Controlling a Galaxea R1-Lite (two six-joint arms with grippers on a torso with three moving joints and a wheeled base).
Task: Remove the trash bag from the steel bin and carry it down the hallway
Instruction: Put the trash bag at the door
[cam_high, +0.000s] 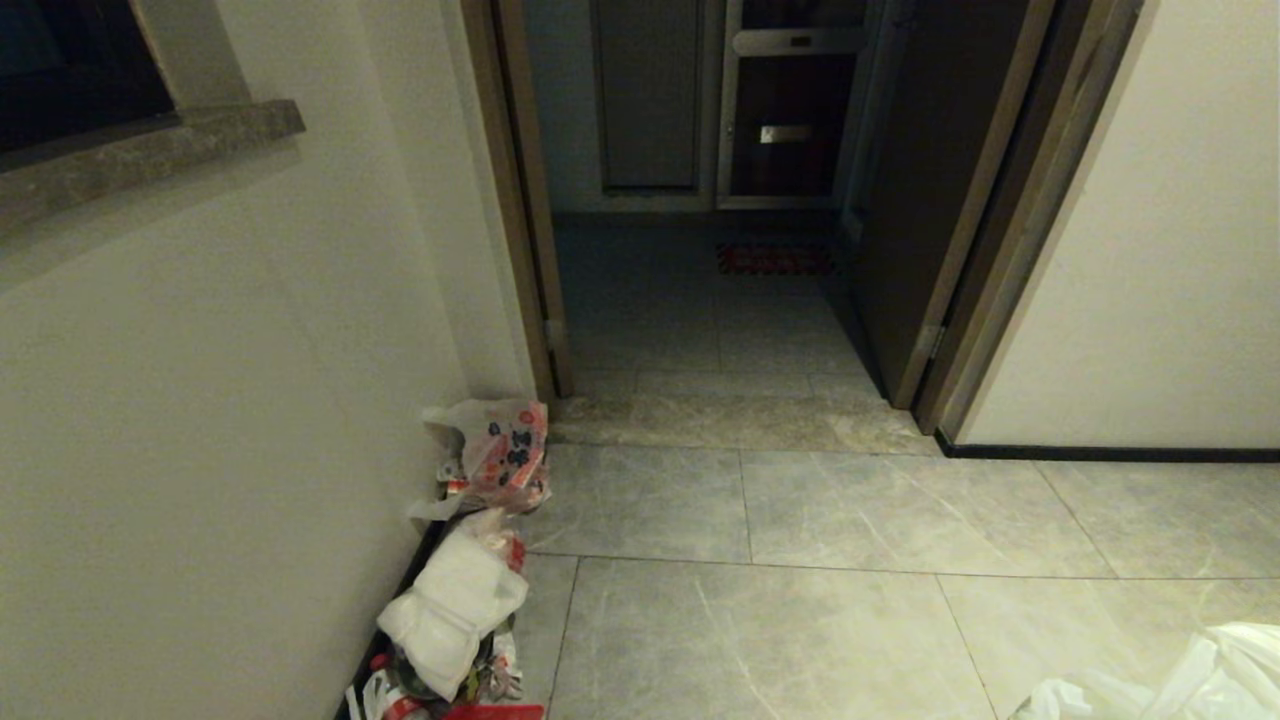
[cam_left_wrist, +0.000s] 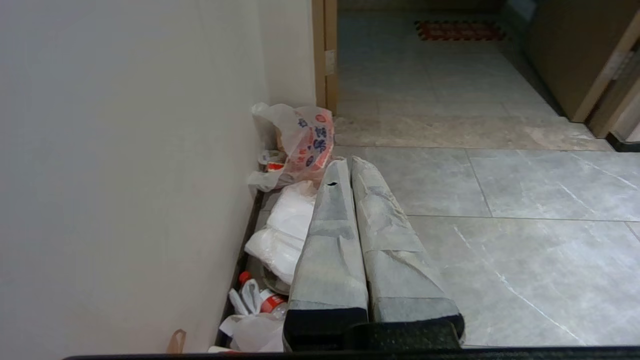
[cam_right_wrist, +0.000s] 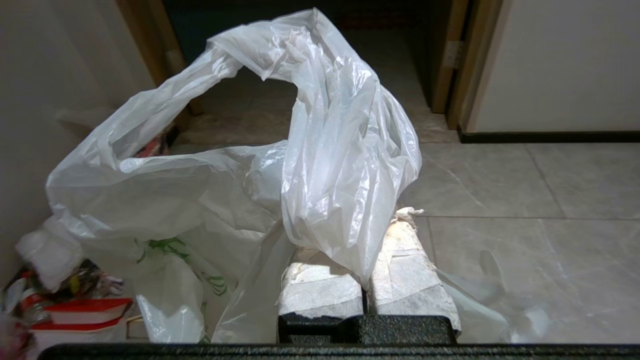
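The trash bag (cam_right_wrist: 330, 150), thin translucent white plastic with green marks low on its side, hangs bunched over my right gripper (cam_right_wrist: 370, 225). That gripper is shut on a fold of the bag, which is pinched between its taped fingers (cam_right_wrist: 410, 270). In the head view only a corner of the trash bag (cam_high: 1200, 680) shows, at the bottom right. My left gripper (cam_left_wrist: 347, 162) is shut with nothing in it and points along the hallway floor (cam_high: 800, 600) of grey marbled tiles. The steel bin is out of view.
Rubbish lies along the left wall: an orange-red printed bag (cam_high: 505, 450), a white bag (cam_high: 455, 600) and bottles (cam_left_wrist: 270, 302). Ahead is an open doorway (cam_high: 700, 330) with a dark wood door (cam_high: 930, 200) swung inward and a red mat (cam_high: 775, 258) beyond.
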